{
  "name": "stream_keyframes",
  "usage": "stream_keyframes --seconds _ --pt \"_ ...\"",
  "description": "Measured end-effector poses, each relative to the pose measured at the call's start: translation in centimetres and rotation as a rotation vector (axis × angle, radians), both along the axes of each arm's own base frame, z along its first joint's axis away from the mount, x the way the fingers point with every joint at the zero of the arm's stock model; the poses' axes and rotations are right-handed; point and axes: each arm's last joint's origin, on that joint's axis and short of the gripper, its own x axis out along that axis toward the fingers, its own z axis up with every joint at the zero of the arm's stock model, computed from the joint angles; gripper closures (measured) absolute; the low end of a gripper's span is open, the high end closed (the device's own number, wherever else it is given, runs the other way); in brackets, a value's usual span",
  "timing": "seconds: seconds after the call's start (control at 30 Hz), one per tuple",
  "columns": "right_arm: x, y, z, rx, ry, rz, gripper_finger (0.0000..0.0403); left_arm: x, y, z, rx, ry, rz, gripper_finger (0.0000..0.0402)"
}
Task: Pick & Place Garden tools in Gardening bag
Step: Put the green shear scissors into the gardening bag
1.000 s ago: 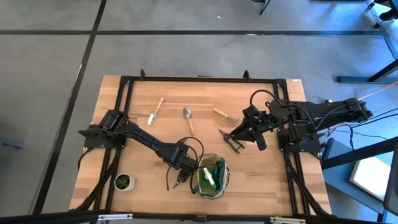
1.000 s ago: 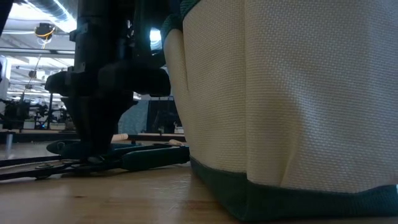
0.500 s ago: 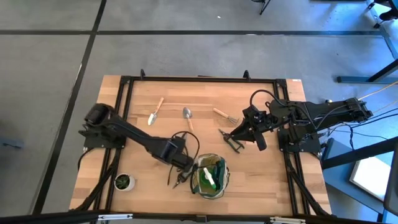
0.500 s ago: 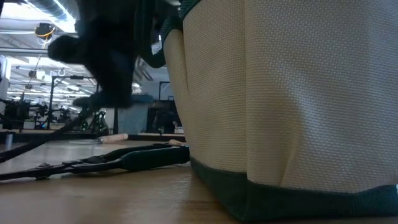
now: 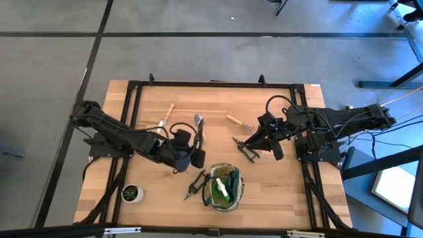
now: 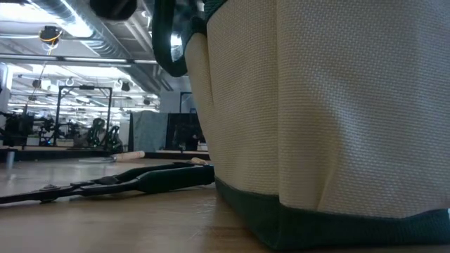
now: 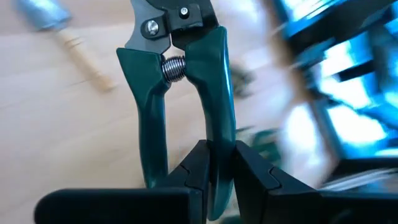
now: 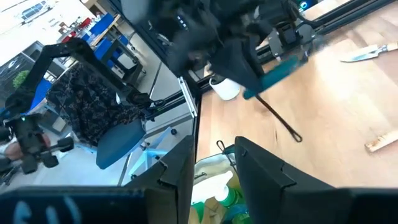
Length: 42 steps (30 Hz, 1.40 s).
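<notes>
While your left gripper [image 7: 219,158] clamps the pruning shears [image 7: 211,93] and the right gripper [image 8: 212,152] hangs part-open and empty, only the spray bottle [image 5: 223,190] sits in the gardening bag [image 5: 236,197]; trowels [image 5: 165,119] and fork [image 5: 239,123] remain.

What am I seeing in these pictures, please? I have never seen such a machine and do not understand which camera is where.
This is a robot with two dark arms at a wooden table. One camera looks straight down from above, one sits at table height, and one rides on each arm's wrist.

The left arm's fingers are closed on one handle of green-handled pruning shears, held above the table. The right arm's fingers are open and empty, near a second pair of shears.

On the table lie two trowels, a fork, a dark tool and a small potted plant. The fabric bag fills the low picture; a spray bottle is inside it.
</notes>
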Motion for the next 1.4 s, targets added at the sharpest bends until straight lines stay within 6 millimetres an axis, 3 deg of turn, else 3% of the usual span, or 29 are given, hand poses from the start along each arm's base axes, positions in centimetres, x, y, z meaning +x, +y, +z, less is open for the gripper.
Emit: stream_keyframes --seconds 0.3,0.7,0.9,1.23,1.4 --pt "-0.2 0.6 0.0 0.047 0.012 0.075 0.0286 0.3 -1.9 2.6 0.063 -0.307 0.079 0.0363" --pt "-0.2 2.0 1.3 0.120 -0.102 0.059 0.0286 -0.2 -4.9 3.9 0.199 -0.437 0.046 0.0363" --pt "-0.4 3.1 2.1 0.159 -0.170 0.041 0.0286 0.6 -7.6 2.2 0.236 -0.441 0.002 0.0363" --pt "-1.0 4.7 2.4 0.159 -0.206 0.006 0.0286 3.7 -11.3 -3.2 0.186 -0.466 -0.008 0.0363" --pt "-1.2 5.2 2.5 0.167 -0.216 0.031 0.0286 4.0 -12.0 -3.5 0.127 -0.486 -0.009 0.0363"
